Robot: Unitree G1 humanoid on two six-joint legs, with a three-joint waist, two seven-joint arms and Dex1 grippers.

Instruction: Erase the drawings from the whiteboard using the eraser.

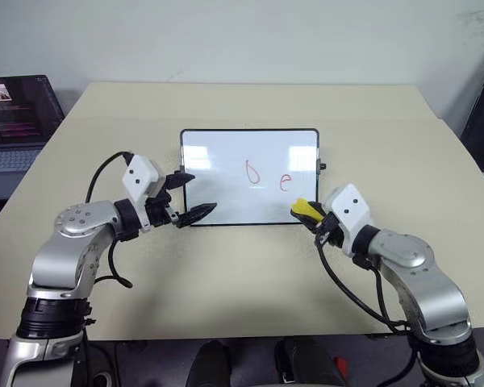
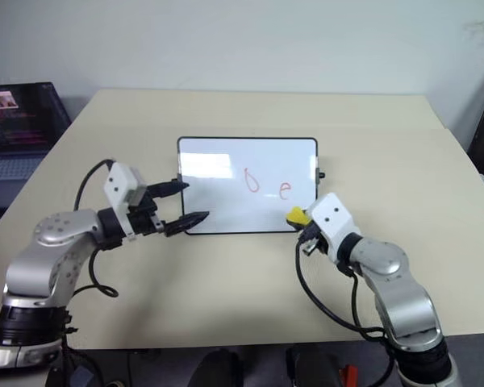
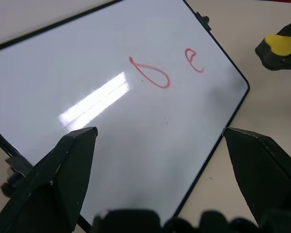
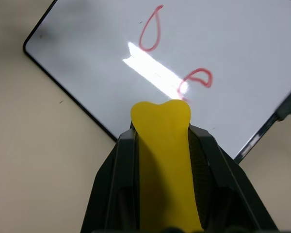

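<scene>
Whiteboard [image 1: 226, 173] edge between spread left claw [image 1: 195, 196] and right claw [image 1: 310, 214] clamping eraser [image 1: 305, 208].

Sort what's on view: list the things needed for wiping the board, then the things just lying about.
For the job: whiteboard; red drawings; yellow eraser, clamped in the right gripper; left gripper, open at the board's left edge.

Lying about: laptop, open beside the table.
</scene>
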